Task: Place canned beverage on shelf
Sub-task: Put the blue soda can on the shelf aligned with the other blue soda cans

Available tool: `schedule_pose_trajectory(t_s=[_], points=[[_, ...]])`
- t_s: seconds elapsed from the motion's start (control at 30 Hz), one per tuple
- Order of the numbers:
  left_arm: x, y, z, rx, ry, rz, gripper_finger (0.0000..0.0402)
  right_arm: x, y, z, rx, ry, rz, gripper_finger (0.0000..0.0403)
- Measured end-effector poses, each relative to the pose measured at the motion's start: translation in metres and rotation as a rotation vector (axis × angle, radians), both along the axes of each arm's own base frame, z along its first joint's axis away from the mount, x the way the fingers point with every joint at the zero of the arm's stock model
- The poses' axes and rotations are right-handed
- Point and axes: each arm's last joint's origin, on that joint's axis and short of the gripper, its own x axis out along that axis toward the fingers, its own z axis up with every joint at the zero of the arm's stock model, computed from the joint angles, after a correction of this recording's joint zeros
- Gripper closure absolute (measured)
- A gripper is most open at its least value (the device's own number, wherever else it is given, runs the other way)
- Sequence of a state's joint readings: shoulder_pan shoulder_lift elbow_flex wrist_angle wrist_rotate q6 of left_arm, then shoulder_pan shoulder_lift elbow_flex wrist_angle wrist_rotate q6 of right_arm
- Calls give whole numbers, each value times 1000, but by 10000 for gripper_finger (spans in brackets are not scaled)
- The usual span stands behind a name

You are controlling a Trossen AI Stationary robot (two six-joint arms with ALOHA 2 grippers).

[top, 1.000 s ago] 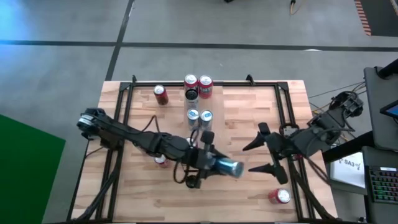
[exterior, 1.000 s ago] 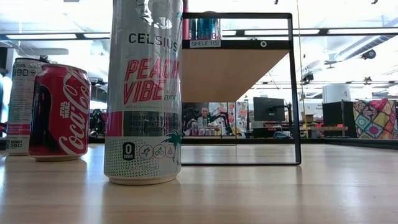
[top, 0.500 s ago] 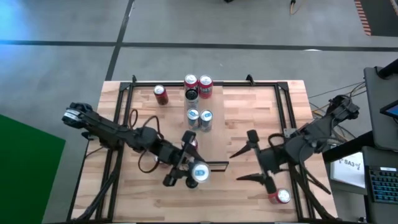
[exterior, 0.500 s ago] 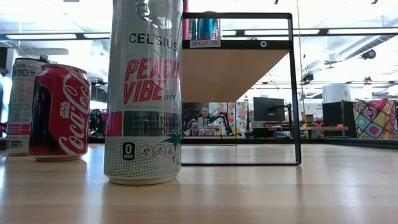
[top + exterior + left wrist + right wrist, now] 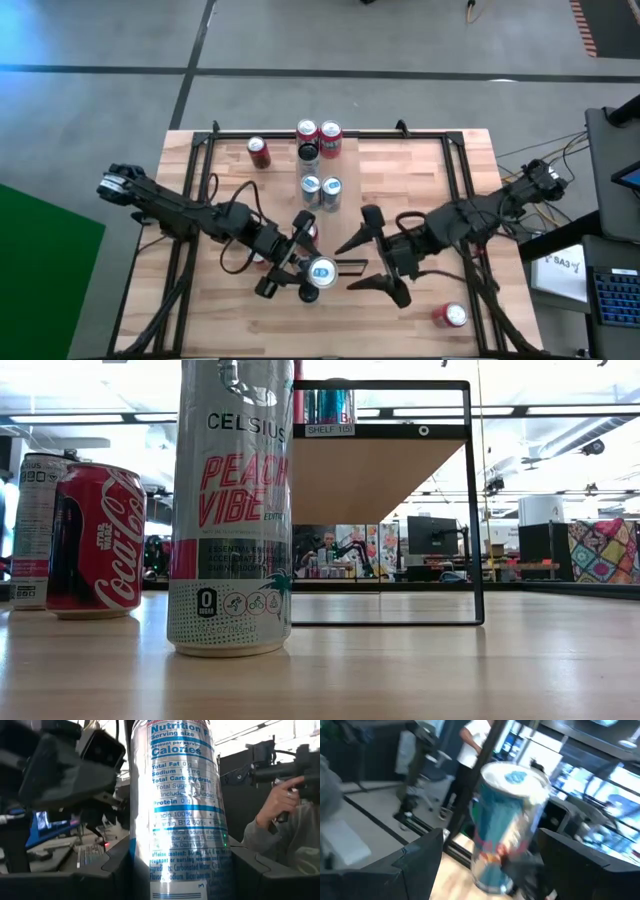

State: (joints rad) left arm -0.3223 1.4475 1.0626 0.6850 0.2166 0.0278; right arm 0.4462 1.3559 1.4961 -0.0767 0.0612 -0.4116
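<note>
Left tool (image 5: 300, 272) is gripping a silver-blue can (image 5: 320, 272); right tool (image 5: 366, 256), spread open, is approaching for handover toward the shelf (image 5: 380, 470).

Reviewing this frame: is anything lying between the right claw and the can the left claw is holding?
No. In the high view, only bare tabletop and the thin dark shelf frame separate the open right claw from the silver-blue can gripped by the left claw.
</note>
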Motion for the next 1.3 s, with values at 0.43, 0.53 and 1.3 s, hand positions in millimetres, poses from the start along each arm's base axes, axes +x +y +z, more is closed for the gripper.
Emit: schedule_pose_trajectory(t_s=[0.43,0.53,1.3], points=[[2,4,1,-28,3,5,198,31,-21,7,33,0,103,94],[2,5,0,-29,4,9,198,37,-21,4,20,-5,107,94],[4,7,-1,-36,28,14,163,67,-14,11,13,4,188,188]])
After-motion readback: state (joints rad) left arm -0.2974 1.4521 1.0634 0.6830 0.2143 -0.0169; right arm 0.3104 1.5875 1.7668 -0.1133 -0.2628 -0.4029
